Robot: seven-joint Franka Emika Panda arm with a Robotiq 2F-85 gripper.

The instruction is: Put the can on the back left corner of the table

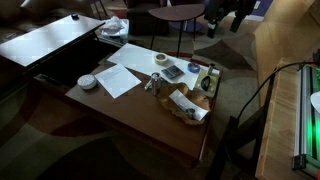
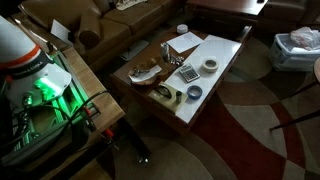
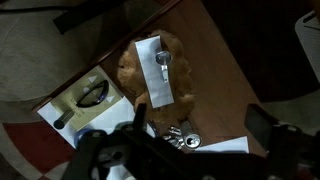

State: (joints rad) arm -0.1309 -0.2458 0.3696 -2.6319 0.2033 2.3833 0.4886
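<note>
We see the small, short, silver-grey can with a pale metallic top (image 1: 152, 83) standing near the middle of the large dark brown wooden table (image 1: 130, 118), just beside the flat white paper sheet (image 1: 118, 78). In the wrist view the black gripper (image 3: 200, 128) hangs well above the can (image 3: 180, 138), its fingers spread wide and holding nothing.
</note>
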